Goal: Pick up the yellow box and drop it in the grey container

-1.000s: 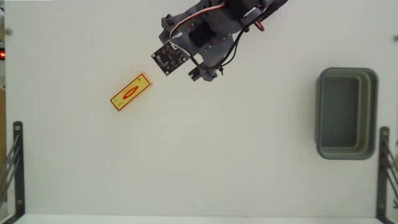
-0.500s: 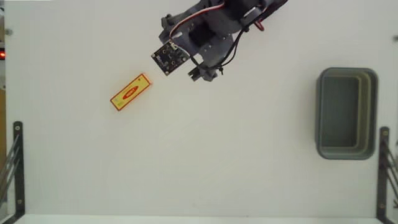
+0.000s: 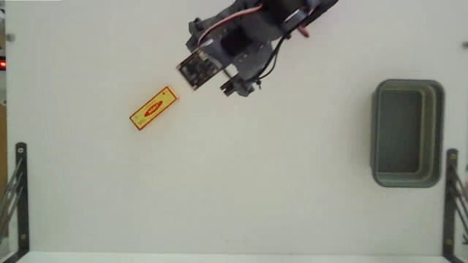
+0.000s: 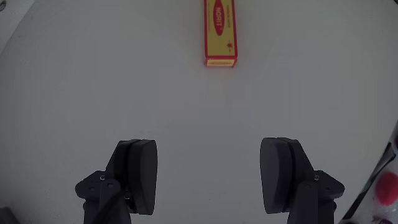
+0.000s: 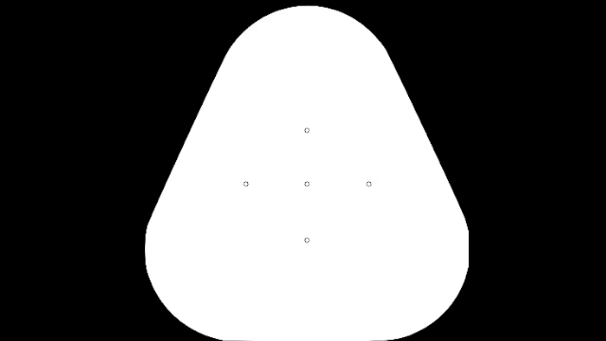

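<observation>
While fingers (image 4: 208,168) wide apart, empty: grey container (image 3: 407,88) bare, yellow box (image 3: 154,107) outside.

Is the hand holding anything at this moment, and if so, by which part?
Nothing is held. The hand is open with only bare table between its fingers, and the yellow box lies flat on the table ahead of it, untouched.

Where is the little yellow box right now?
The yellow box lies flat on the white table, left of centre in the fixed view, just below-left of the open gripper and far from the grey container on the right.
</observation>
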You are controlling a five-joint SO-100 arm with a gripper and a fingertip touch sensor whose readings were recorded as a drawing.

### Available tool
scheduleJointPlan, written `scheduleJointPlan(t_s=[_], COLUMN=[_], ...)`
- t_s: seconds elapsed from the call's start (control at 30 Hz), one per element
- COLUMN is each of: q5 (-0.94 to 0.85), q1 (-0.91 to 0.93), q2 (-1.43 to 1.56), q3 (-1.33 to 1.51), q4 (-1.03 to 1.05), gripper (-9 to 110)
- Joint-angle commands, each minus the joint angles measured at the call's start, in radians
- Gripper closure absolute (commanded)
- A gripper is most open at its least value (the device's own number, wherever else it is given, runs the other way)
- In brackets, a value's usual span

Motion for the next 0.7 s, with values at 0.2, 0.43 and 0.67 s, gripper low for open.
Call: scheduleJointPlan(t_s=[0.2, 0.43, 0.67], q5=[0.005, 0.005, 0.005], q1=[0.023, 0.023, 0.023], q2=[-0.083, -0.176, -0.299], q3=[-0.024, -0.051, -0.099], q4=[-0.095, -0.161, -0.236], gripper=[-9, -9, -9])
